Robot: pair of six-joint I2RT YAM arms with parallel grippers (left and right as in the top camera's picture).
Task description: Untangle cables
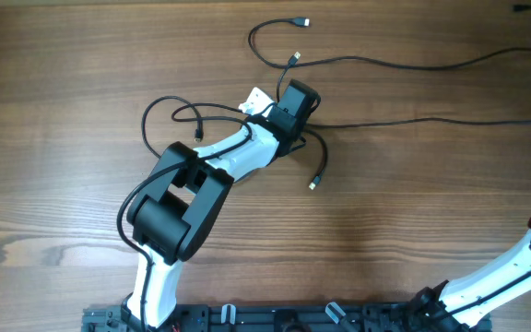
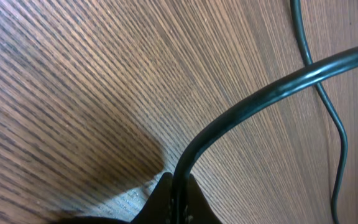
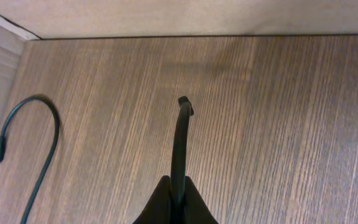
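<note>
Your left fingers [image 2: 159,206] — pinched closed on one of the cables [image 1: 385,122], which arcs away up-right in the wrist view. Overhead, the tangle sits on the surface [image 1: 63,74] around those fingers, mid-scene; two strands trail off right, one plug [image 1: 312,185] lies nearer you. Your right fingers [image 3: 161,206] — closed too, a short cord end [image 3: 180,137] rising from between them, a further cable [image 3: 57,134] lying to their left.

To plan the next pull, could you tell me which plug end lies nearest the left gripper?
The plug just beyond the left gripper, short of the topmost plug; the others lie farther.
</note>
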